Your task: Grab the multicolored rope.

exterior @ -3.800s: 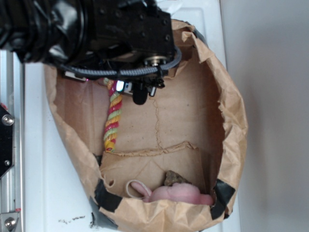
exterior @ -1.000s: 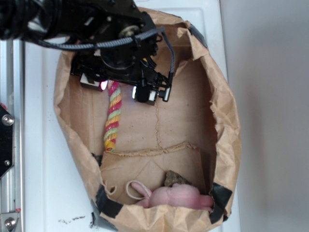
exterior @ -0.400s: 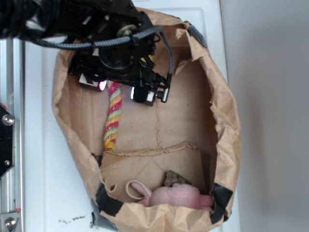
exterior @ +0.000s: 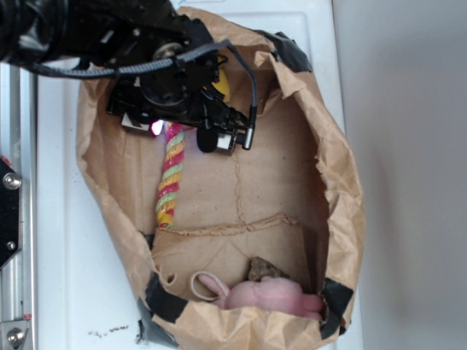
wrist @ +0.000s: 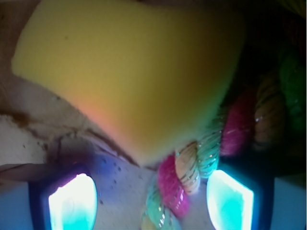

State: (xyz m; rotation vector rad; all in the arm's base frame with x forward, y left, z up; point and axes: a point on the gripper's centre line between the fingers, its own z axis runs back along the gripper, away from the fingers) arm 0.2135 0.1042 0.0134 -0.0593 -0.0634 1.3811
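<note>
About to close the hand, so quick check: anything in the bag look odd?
Yes: the yellow sponge lies against the multicolored rope, beside the open hand. The paper bag has a crumpled rim.

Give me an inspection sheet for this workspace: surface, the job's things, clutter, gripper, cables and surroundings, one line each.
Surface: white tabletop carrying an open brown paper bag with black tape on its rim.
Job's things: multicolored rope lies on the bag floor, its upper end under the gripper; in the wrist view it runs between the lit fingertips.
Clutter: yellow sponge against the rope; pink plush toy and a small brown lump at the bag's lower end.
Gripper: gripper open, low inside the bag, straddling the rope.
Cables: braided black cable looping over the gripper.
Surroundings: metal rail on the left, grey wall on the right.
</note>
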